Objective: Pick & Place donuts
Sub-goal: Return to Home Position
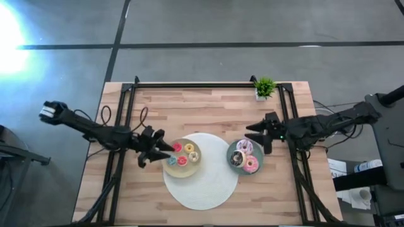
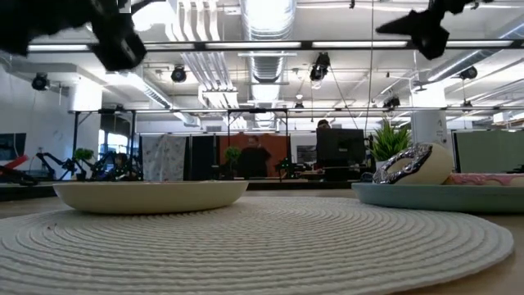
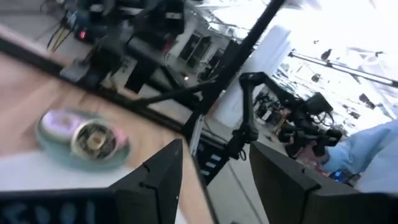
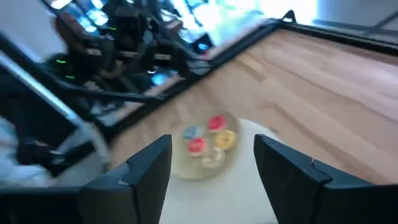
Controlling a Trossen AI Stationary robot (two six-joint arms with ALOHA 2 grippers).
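The beige plate (image 1: 184, 165) lies on the white mat and carries the mini donuts: red (image 1: 177, 148), yellow (image 1: 189, 149), white, blue (image 1: 171, 160) and another red one (image 1: 182, 161). They also show in the right wrist view as the mini donuts (image 4: 206, 144). The teal plate (image 1: 231, 151) holds the lilac-white (image 1: 245, 147), chocolate (image 1: 237, 158) and pink (image 1: 251, 165) donuts. My left gripper (image 1: 169, 150) hovers open at the beige plate's left rim. My right gripper (image 1: 249, 134) hovers open above the teal plate's far rim. Both are raised off the table, and the low view shows them high up.
The big white round mat (image 1: 202, 189) lies under the beige plate, with the teal plate at its right edge. A small potted plant (image 1: 264, 87) stands at the far right corner. A black frame (image 1: 189, 84) runs along the far and side edges. Bare wood lies on the far half.
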